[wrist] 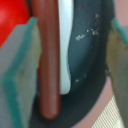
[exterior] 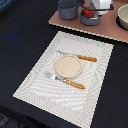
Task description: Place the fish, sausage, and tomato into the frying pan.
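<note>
In the wrist view the reddish-brown sausage (wrist: 47, 65) lies in the grey-blue frying pan (wrist: 92, 47), alongside the white fish (wrist: 66, 45). The red tomato (wrist: 11, 20) sits beside them, past one finger. My gripper (wrist: 70, 65) is open, its teal-padded fingers (wrist: 20, 80) standing wide apart on either side of the sausage and fish; the sausage is close to one pad. In the exterior view the gripper (exterior: 93, 8) hangs low over the frying pan (exterior: 91, 21) on the board at the back, with the tomato (exterior: 88, 12) showing red under it.
A taller dark grey pot (exterior: 67, 9) stands just to the exterior view's left of the pan, a beige bowl (exterior: 123, 17) to its right, all on a pinkish board (exterior: 107, 29). Nearer, a placemat (exterior: 60, 90) holds a round plate (exterior: 68, 66), a fork (exterior: 64, 80) and a knife (exterior: 77, 56).
</note>
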### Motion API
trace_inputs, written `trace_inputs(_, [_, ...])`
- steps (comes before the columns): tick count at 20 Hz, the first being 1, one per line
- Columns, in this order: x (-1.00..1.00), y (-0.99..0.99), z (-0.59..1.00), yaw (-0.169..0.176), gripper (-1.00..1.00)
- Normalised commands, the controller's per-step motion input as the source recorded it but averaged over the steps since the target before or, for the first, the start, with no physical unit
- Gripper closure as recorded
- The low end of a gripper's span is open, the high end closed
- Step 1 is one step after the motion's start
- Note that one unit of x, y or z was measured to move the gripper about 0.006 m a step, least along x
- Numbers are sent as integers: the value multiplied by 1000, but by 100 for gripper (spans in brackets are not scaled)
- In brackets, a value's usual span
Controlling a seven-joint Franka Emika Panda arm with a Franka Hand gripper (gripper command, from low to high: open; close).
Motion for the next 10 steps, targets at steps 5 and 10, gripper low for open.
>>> trace_inputs(5, [-10,19,973,-208,-100])
trace_inputs(10, [-63,-65,922,-287,-100])
